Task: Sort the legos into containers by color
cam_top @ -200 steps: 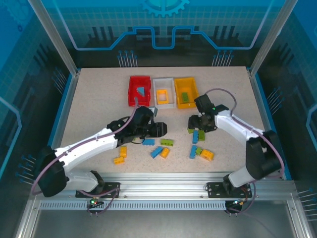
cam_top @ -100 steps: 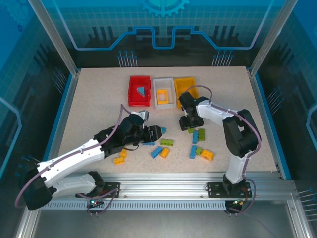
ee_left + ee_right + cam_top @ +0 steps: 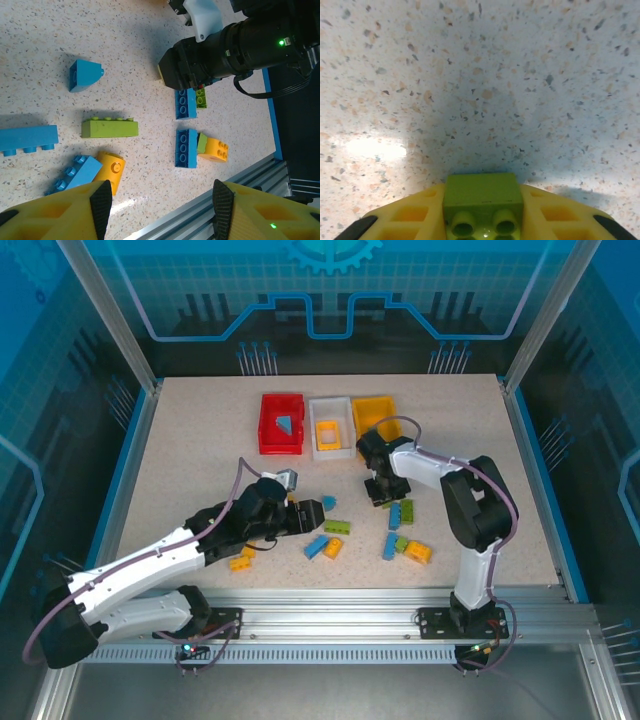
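Three containers stand in a row at the back: red (image 3: 270, 425) with a blue lego (image 3: 286, 424) in it, white (image 3: 331, 408) with an orange lego (image 3: 327, 431), and yellow-orange (image 3: 372, 408), partly hidden by the right arm. My right gripper (image 3: 384, 490) (image 3: 482, 216) is down at the table, shut on a lime green lego (image 3: 482, 192) that sits flush between both fingers. My left gripper (image 3: 310, 512) (image 3: 161, 202) hangs open and empty above the loose pile: a blue slope (image 3: 82, 75), a long green brick (image 3: 110, 128), blue (image 3: 185, 147) and orange (image 3: 216, 150) bricks.
More loose legos lie near the front: two orange ones (image 3: 240, 562) under the left arm, blue (image 3: 316, 546) and orange (image 3: 333, 547) in the middle, blue (image 3: 407, 512), green (image 3: 402, 543) and orange (image 3: 418, 552) at right. The aluminium rail (image 3: 220, 200) borders the near edge.
The right arm swung left and its jaws closed on the green lego. The left gripper drew back slightly toward the front, uncovering the small blue slope.
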